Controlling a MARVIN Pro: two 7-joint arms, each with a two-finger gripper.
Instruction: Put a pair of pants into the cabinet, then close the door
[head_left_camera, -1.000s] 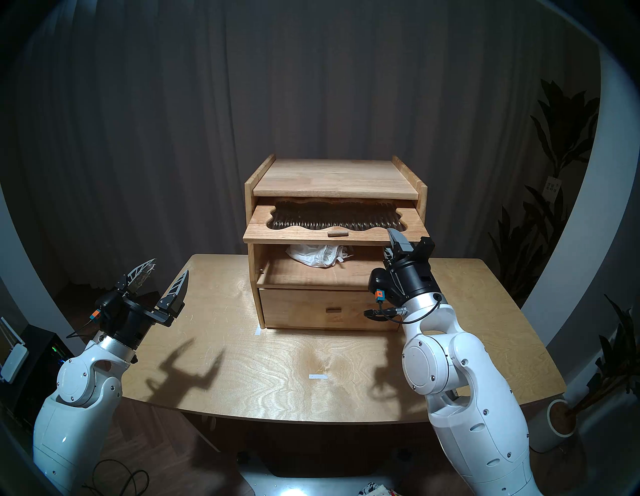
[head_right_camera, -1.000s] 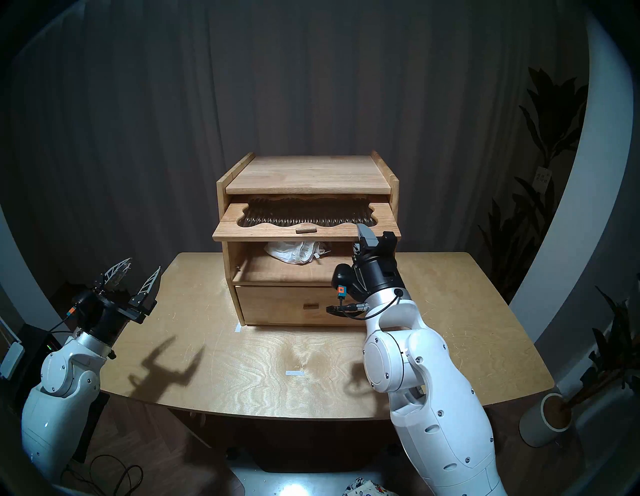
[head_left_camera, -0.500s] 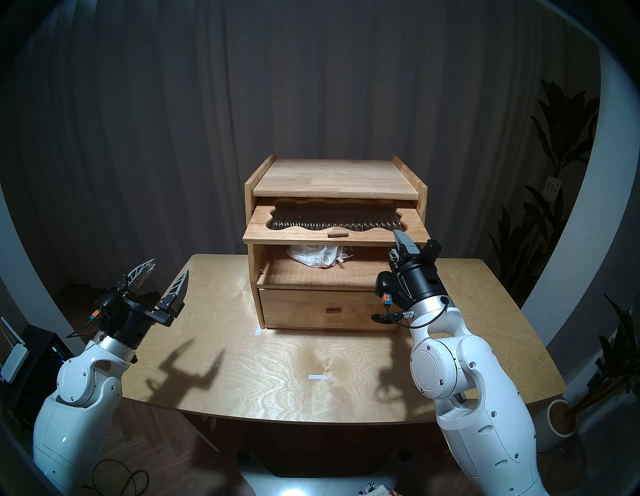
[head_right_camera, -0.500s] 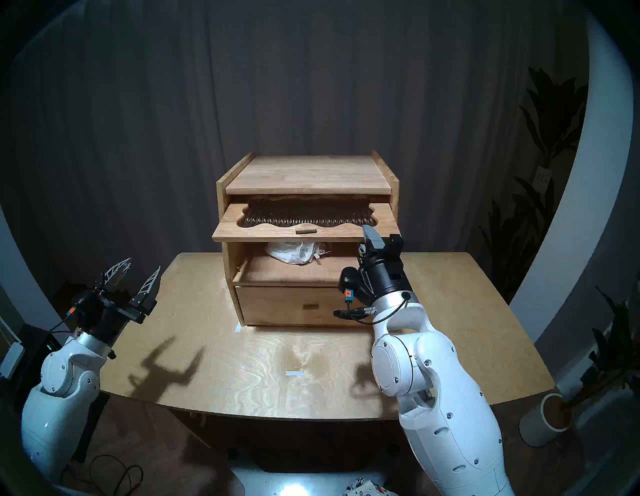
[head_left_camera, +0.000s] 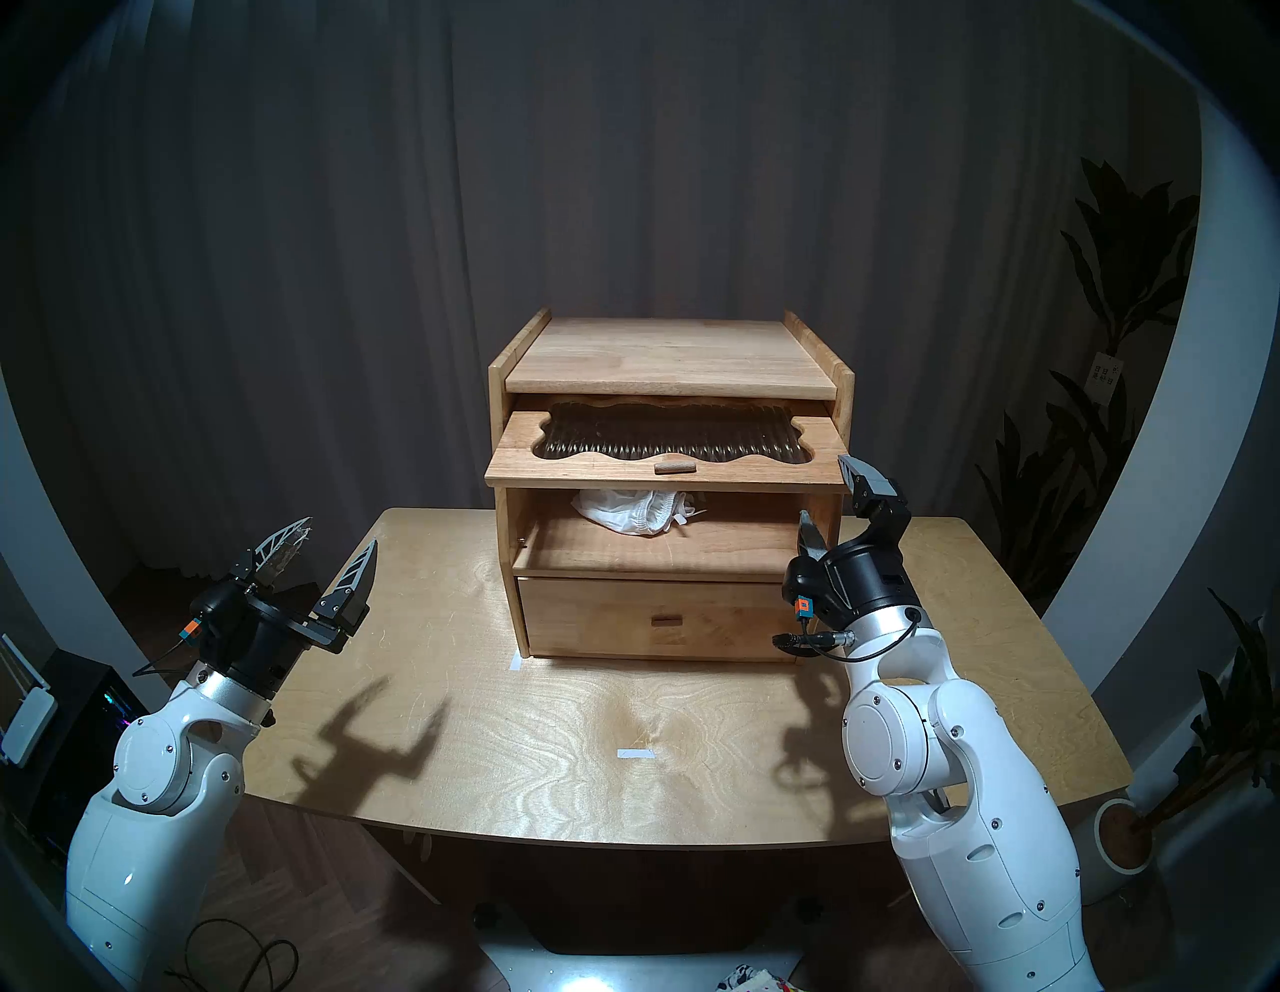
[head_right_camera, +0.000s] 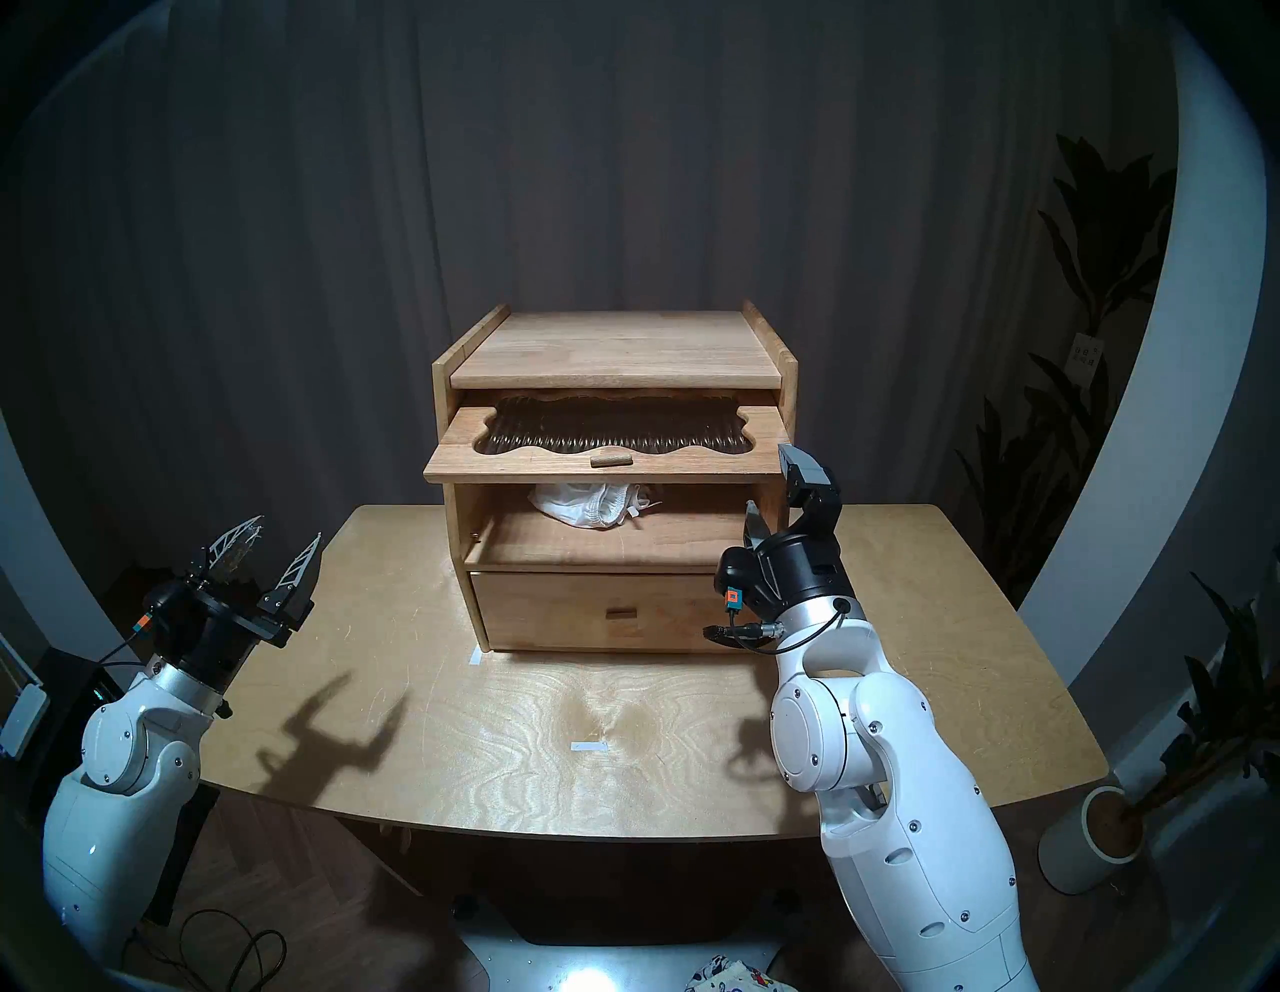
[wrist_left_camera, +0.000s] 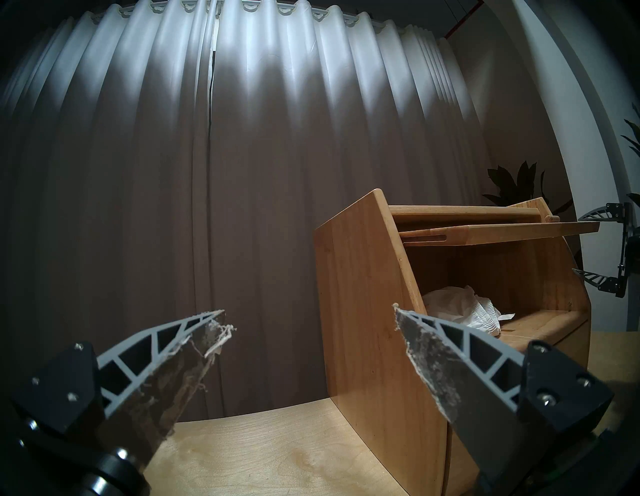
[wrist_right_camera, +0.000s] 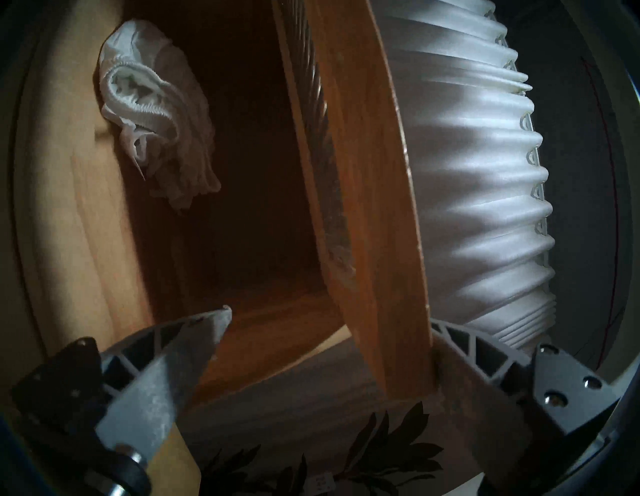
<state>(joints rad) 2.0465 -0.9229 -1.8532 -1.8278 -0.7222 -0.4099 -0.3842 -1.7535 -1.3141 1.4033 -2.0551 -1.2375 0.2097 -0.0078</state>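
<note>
Left gripper (head_left_camera: 332, 547) is hovering over the desk's (head_left_camera: 485, 748) left edge, fingers spread wide, gripping nothing (pad lining is fraying at the tips in the left wrist view).

Cabinet (head_left_camera: 668, 353) is sitting toward the desk's far edge, about centered. Its door (head_left_camera: 609, 469) is lying flat, sticking out horizontally under the top board, ribbed glass facing up, knob (head_left_camera: 673, 467) at the front lip. Upper compartment is standing open below it. Pants (head_left_camera: 634, 514) are lying crumpled inside that compartment, toward the back, slightly left of middle, waistband facing out. Drawer (head_left_camera: 658, 616) below is sitting closed.

Right gripper (head_left_camera: 831, 495) is sitting at the door's front right corner, jaws wide apart, one finger (head_left_camera: 862, 474) above the panel and one finger (head_left_camera: 809, 533) below it. Right wrist view is showing the door edge (wrist_right_camera: 388, 277) running between the fingers, upper finger touching or nearly touching wood (contact unclear), lower finger well clear. Nothing clamped.
</note>
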